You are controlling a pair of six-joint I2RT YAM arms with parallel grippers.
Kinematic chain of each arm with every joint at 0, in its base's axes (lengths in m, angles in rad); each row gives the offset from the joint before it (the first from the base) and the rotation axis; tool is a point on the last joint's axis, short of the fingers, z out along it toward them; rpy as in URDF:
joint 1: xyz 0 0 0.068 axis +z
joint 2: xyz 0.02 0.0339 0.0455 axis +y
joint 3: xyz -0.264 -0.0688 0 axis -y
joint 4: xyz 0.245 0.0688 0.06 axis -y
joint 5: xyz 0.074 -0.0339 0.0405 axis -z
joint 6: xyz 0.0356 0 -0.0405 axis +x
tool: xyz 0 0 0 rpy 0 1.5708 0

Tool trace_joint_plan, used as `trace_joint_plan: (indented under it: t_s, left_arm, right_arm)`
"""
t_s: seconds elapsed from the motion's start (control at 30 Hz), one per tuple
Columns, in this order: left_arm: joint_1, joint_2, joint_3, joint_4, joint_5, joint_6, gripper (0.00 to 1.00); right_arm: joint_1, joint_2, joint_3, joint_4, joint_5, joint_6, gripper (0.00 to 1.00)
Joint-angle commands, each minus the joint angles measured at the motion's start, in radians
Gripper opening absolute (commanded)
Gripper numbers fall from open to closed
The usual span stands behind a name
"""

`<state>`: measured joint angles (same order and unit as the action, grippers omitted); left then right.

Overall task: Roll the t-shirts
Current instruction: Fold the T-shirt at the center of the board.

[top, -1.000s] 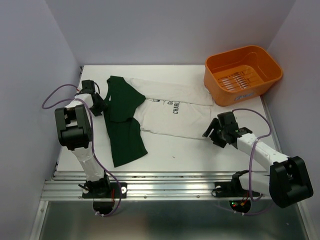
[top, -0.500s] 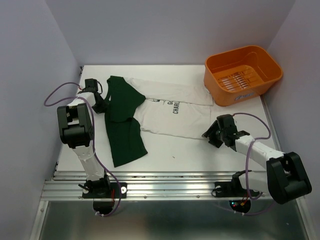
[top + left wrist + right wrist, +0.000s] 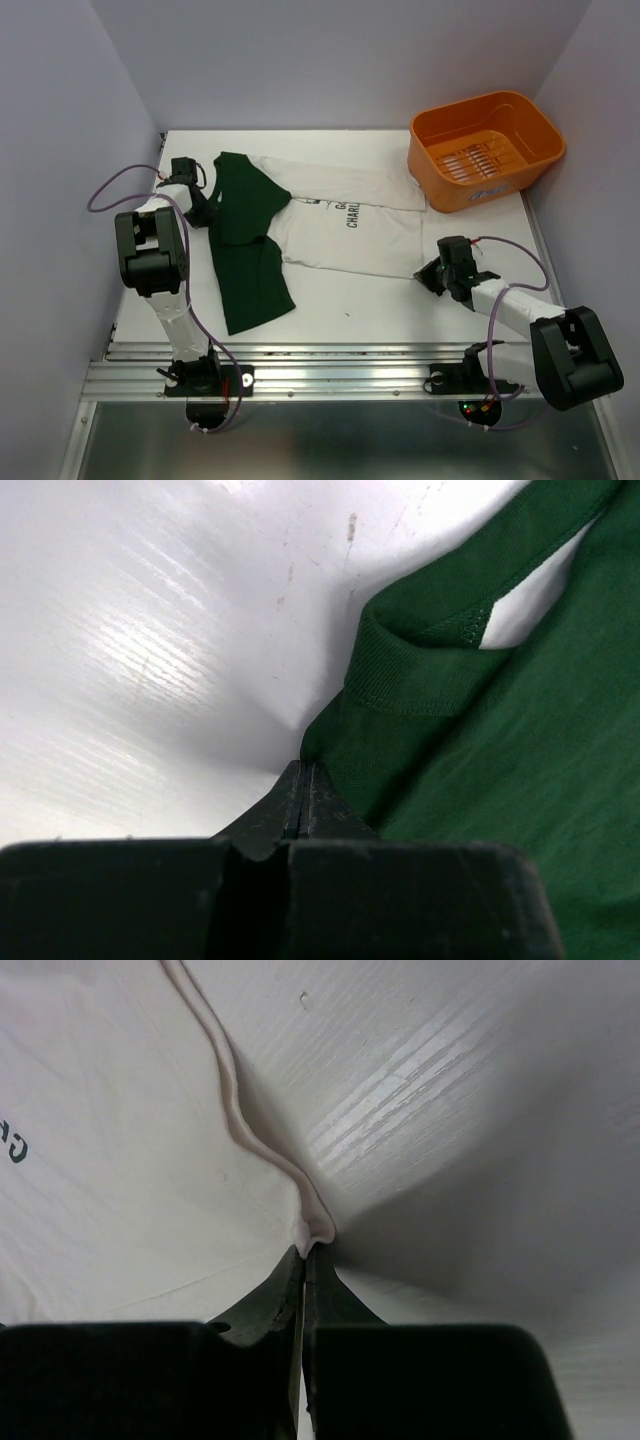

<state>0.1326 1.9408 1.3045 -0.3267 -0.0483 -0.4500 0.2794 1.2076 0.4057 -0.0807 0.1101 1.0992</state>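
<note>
Left claw: I have the left claw at the upper left of the overhead frame, on the left edge of the green t-shirt. From its wrist camera the left claw has its jaws pressed together, with a fold of green cloth nipped at the tips beside the ribbed band.
Left claw, change: a second ago it stood half apart. It has since snapped closed and has barely shifted place.
Right claw: the right claw sits right of centre in the overhead frame, at the lower right corner of the white t-shirt. In its own wrist view the right claw is closed tight, with the white hem bunched up right at the tips.
Right claw, change: a second ago it was spread wide and sat a touch higher and further left. Now it has slid down and right along the shirt's edge and clamped.
Green t-shirt: flat on the tabletop, left of centre, overlapping the left end of the white one.
White t-shirt: spread across the middle, with the dark lettering facing up. It lies where it lay a second ago.
Basket: the orange basket is in the upper right of the frame, just beside the white shirt's far corner. It has not moved.
</note>
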Motion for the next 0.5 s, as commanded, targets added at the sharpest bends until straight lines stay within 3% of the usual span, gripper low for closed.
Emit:
trace_joint_plan:
  t_s: [0.0,0.47]
  left_arm:
    - [0.004,-0.049,0.006,-0.089,-0.062,0.013,0.00]
    - [0.013,-0.140,-0.050,-0.123,-0.113,0.013,0.00]
  right_arm:
    - [-0.013,-0.034,-0.022,-0.002,0.077,0.010,0.01]
    - [-0.013,-0.083,-0.010,-0.056,0.114,-0.028,0.01]
